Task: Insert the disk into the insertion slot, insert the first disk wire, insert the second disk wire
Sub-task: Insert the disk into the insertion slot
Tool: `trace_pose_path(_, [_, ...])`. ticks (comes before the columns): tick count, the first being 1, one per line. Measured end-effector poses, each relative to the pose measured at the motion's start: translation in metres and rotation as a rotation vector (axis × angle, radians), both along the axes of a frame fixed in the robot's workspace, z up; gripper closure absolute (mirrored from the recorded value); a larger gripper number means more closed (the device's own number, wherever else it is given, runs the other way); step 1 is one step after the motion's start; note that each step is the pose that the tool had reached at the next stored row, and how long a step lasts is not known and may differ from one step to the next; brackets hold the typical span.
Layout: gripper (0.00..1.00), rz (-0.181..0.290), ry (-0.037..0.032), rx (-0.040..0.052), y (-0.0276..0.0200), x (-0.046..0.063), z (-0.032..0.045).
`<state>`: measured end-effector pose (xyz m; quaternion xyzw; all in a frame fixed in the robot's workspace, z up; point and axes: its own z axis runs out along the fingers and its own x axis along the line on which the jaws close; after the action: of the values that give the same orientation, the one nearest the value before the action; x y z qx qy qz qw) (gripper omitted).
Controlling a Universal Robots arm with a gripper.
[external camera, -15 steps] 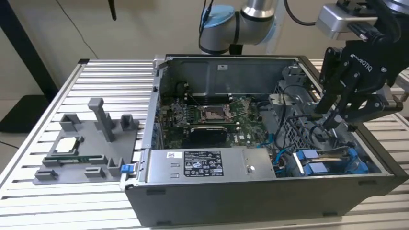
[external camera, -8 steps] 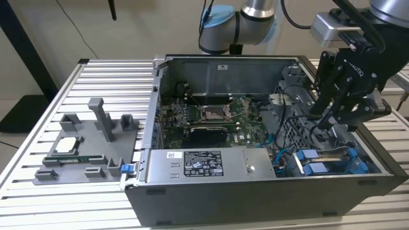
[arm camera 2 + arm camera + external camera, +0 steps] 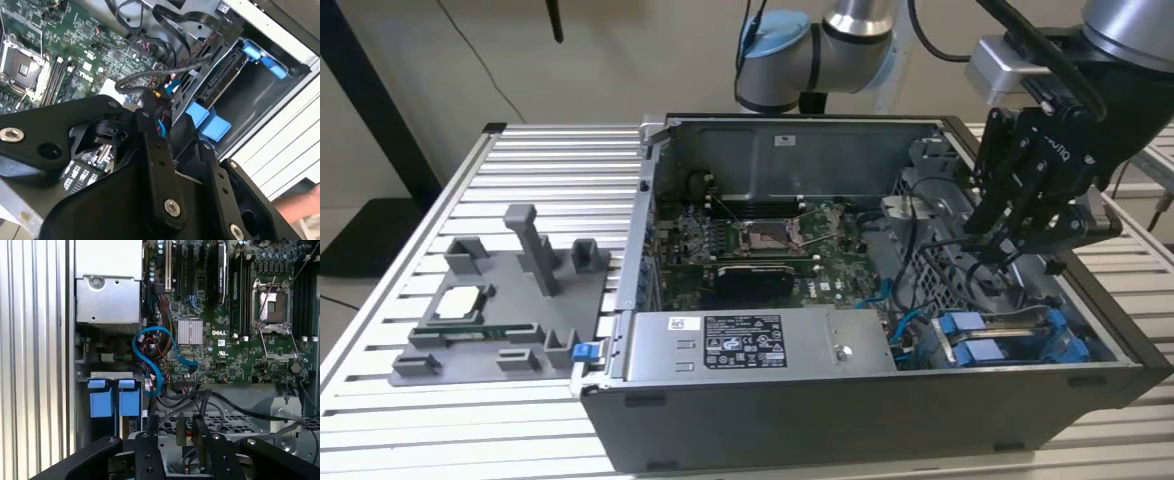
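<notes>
Hovering my hand (image 3: 995, 248) over black cables (image 3: 226, 405) | grip: empty (fingers open) | risk: snagged cable tugs disk (image 3: 220, 82).

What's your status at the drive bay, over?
Black gripper down among loose black cables. Silver-grey hard drive in blue plastic carrier appears seated in grey sheet-metal bay. Cables crowd the bay's mouth.

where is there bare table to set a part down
Bare slatted table at the exterior view's left, beyond and in front of the grey fixture tray. Crowded: the case corner around the blue disk carriers, with cables and the hand.
</notes>
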<state>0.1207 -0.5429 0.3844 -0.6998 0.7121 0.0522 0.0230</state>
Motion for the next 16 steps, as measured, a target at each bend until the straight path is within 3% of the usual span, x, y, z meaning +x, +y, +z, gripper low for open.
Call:
trace_pose_path(2, [0.0, 0.0, -0.0001, 0.009, 0.0, 0.0002, -0.0013])
trace_pose_path(4, [0.0, 0.0, -0.0001, 0.0331, 0.0, -0.0003, -0.0014])
trace_pose_path(5, [1.0, 0.0, -0.0001, 0.0484, 0.0, -0.0006, -0.0014])
trace_pose_path(7, [1.0, 0.0, -0.0001, 0.0774, 0.0, -0.0007, -0.0015])
trace_pose_path(8, [1.0, 0.0, -0.0001, 0.0843, 0.0, -0.0007, -0.0015])
trace_pose_path(16, [1.0, -0.001, -0.0001, 0.0854, -0.0003, 0.0006, -0.0021])
